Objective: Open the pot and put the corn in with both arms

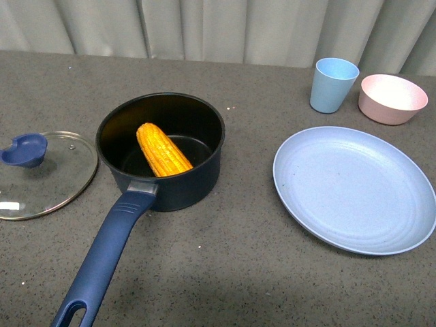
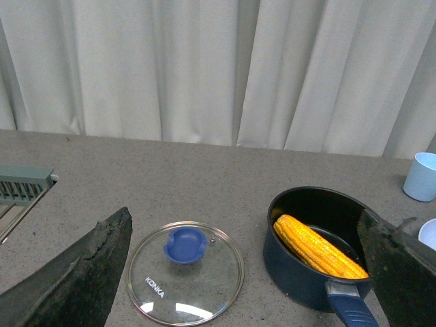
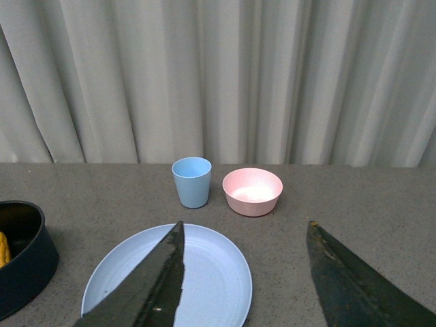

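Left gripper (image 2: 238, 272): I saw its jaws spread wide, holding nothing, raised above the table between lid and pot.
Right gripper (image 3: 245, 279): only about half open and empty, over the plate.
Step in hand: I judged the task as good as finished; best practice was to keep both arms high and clear, away from the long blue handle (image 1: 102, 262).
Dark navy-blue round saucepan (image 1: 197, 180): uncovered, black inside, handle pointing toward me.
Yellow-orange corn cob (image 1: 163, 150): lay inside the pot, tilted, one end against the wall.
Round glass lid with blue knob (image 1: 58, 180): flat on the grey table (image 1: 225, 272), just left of the pot.
Large pale-blue plate (image 1: 354, 187): right of the pot, empty.
Light-blue cup (image 1: 334, 85): farther back; contents not visible.
Small pink bowl (image 1: 393, 99): beside the cup, looked empty.
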`<act>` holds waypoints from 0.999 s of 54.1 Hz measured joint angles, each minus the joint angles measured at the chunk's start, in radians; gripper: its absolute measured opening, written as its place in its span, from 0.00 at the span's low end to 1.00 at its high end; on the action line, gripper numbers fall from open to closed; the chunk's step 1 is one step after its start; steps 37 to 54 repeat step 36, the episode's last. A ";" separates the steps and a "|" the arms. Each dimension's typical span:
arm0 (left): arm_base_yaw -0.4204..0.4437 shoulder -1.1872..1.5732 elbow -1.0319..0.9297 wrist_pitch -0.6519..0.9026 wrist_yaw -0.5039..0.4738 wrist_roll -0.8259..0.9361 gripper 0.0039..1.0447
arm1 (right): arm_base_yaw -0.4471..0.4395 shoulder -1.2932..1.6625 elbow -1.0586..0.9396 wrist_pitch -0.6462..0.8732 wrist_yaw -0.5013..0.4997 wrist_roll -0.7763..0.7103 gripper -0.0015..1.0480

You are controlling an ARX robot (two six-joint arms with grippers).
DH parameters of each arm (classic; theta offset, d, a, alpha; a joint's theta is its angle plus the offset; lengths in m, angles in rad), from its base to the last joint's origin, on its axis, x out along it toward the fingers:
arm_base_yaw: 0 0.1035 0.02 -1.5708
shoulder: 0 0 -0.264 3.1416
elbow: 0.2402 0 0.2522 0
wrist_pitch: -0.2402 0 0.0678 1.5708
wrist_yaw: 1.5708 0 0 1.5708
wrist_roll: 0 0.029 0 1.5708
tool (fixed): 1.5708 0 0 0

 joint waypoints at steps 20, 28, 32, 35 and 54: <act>0.000 0.000 0.000 0.000 0.000 0.000 0.94 | 0.000 0.000 0.000 0.000 0.000 0.000 0.91; 0.000 0.000 0.000 0.000 0.000 0.000 0.94 | 0.000 0.000 0.000 0.000 0.000 0.000 0.91; 0.000 0.000 0.000 0.000 0.000 0.000 0.94 | 0.000 0.000 0.000 0.000 0.000 0.000 0.91; 0.000 0.000 0.000 0.000 0.000 0.000 0.94 | 0.000 0.000 0.000 0.000 0.000 0.000 0.91; 0.000 0.000 0.000 0.000 0.000 0.000 0.94 | 0.000 0.000 0.000 0.000 0.000 0.000 0.91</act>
